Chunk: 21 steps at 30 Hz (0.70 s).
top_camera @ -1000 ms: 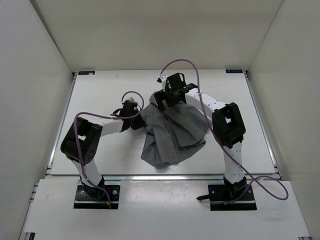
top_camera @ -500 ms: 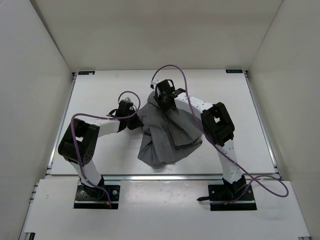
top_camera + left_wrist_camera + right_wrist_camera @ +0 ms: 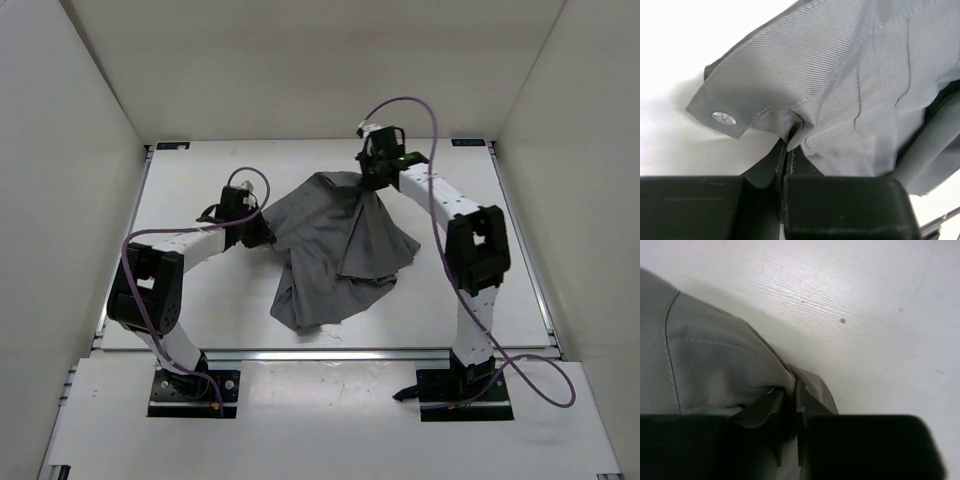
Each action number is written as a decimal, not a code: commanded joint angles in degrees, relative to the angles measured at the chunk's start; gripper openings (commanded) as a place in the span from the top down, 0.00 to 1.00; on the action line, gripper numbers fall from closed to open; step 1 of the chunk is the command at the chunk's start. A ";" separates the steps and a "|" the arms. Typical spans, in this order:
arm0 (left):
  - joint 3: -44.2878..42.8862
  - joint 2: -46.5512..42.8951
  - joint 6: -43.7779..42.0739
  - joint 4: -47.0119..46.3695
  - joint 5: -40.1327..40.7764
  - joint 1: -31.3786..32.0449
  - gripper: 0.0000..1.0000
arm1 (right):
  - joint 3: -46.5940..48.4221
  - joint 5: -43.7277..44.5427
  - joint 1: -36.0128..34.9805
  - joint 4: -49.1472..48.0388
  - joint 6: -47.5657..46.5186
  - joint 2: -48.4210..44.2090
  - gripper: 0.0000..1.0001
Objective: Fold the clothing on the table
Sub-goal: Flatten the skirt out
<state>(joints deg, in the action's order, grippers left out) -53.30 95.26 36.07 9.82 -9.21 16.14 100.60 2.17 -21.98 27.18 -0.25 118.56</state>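
The grey pleated clothing [image 3: 335, 245] lies crumpled in the middle of the white table [image 3: 200, 180], its upper edge stretched between both arms. My left gripper [image 3: 262, 233] is shut on its left edge; the left wrist view shows the clothing [image 3: 840, 80] pinched at the left gripper [image 3: 788, 145], beside a waistband tab with a silver snap [image 3: 722, 118]. My right gripper [image 3: 370, 178] is shut on the top right corner; in the right wrist view the clothing [image 3: 705, 370] is clamped at the right gripper [image 3: 790, 390] over the table [image 3: 865, 315].
White walls enclose the table on the left, back and right. A silver rail [image 3: 320, 352] runs along the front edge, and black labels [image 3: 172, 146] sit at the far corners. Purple cables loop off both arms.
My right gripper has shut on the clothing's top edge and pulled it right and toward the back. The left gripper carried its edge left and back. The fabric has spread wider.
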 commanded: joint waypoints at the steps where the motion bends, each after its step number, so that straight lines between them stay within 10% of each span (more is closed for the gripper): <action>1: -5.14 -3.16 -10.40 9.59 -1.94 -4.35 1.00 | -4.59 -7.49 7.45 -2.39 4.11 -10.09 0.89; 7: -11.56 1.23 -17.52 17.24 -6.07 -5.77 0.99 | -18.59 -19.81 19.15 -6.43 9.48 -16.16 0.59; 12: -13.06 3.52 -18.50 18.13 -6.87 -2.97 0.51 | -26.84 -22.12 19.35 -11.79 7.29 -21.96 0.17; 15: -13.06 3.53 -17.01 18.04 -5.55 -3.22 0.25 | -27.65 -24.66 17.15 -15.75 4.13 -22.59 0.09; 21: -13.15 0.63 -13.40 16.37 0.67 -6.03 0.13 | -14.92 -23.72 11.00 -14.97 -1.05 -14.00 0.10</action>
<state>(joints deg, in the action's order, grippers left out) -64.66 99.59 20.71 27.03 -12.56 11.55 78.04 -20.67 -8.69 17.17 3.36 101.86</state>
